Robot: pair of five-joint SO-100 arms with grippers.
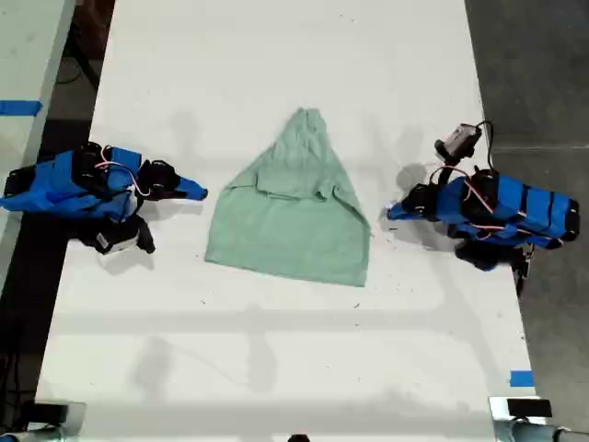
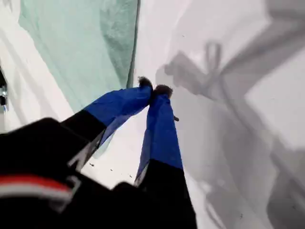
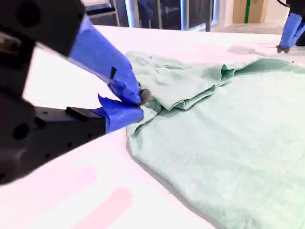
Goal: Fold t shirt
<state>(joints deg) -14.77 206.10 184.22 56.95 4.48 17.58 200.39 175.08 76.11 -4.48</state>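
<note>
**White Surface, Garment Partly Folded: Hazard Notes**

White surface [image 1: 276, 368] carries the t shirt [image 1: 290, 216], which lies flat and tapers to a point at one end, with both sleeves already turned inward over the body. My first gripper's tool [image 2: 153, 90] has its tips pressed together, holding nothing, over bare surface. The garment's edge lies ahead of that tool and off to one side, apart from it. My second gripper's tool [image 3: 139, 102] also appears pressed together and empty, with the nearest cloth edge just beyond its tip and a ridge of turned-in sleeve a little further on.

Judged hazards for the next fold:

1. Both tools must spread before a pinch. A closed tip driven forward would push the edge and bunch the cloth.
2. A pinch on the sleeve ridge instead of the outer edge would lift one layer only and undo the sleeve fold.
3. Uneven lift between the two tools would skew the fold line.
4. Soft cotton may drag along the surface and wrinkle.
</note>
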